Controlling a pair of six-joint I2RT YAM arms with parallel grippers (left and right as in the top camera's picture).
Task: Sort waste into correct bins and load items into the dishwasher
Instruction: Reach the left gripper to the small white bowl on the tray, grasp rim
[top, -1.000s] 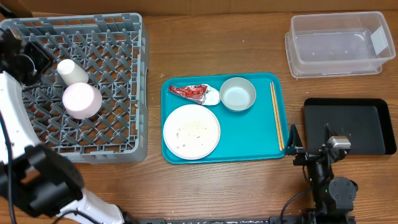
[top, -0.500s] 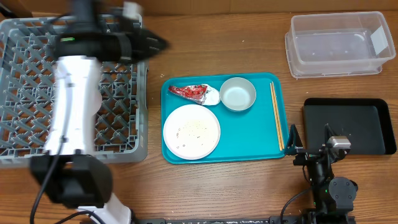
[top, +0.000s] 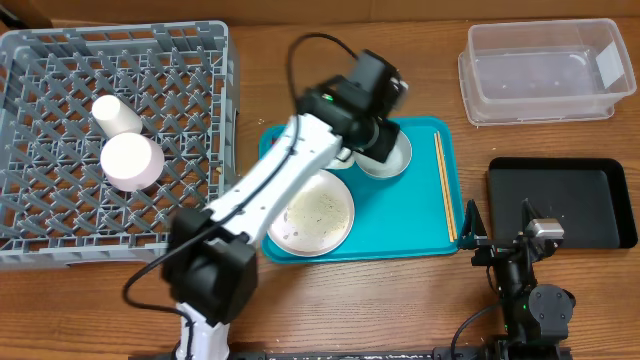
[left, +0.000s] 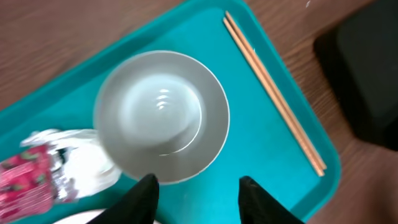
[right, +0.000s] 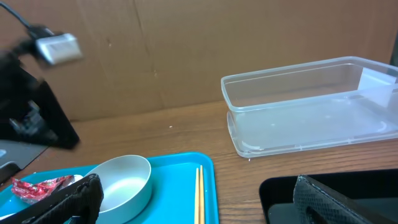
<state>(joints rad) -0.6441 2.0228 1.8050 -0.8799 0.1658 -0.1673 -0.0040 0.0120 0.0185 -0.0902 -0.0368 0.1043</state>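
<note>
My left gripper (top: 380, 140) is open and empty, hovering over the round white bowl (left: 161, 115) on the teal tray, its fingertips (left: 198, 183) over the bowl's near rim. The arm covers most of the bowl (top: 400, 160) in the overhead view. The red foil wrapper (left: 28, 183) and white napkin wad (left: 81, 162) lie beside the bowl. The white plate (top: 318, 212) holds rice grains. The white cup (top: 115, 113) and pinkish bowl (top: 132, 160) sit in the grey dish rack (top: 180, 60). My right gripper (top: 498, 230) is open and empty, raised beside the tray.
Wooden chopsticks (top: 445, 185) lie along the right side of the teal tray (top: 410, 215). The clear tub (top: 545, 70) stands at the back right. The black tray (top: 565, 200) is on the right, next to my right gripper (right: 196, 202).
My left arm swung from the dish rack rightwards to the teal tray and now hovers over the white bowl. The cup and pinkish bowl stay in the rack. The right arm has not moved.
</note>
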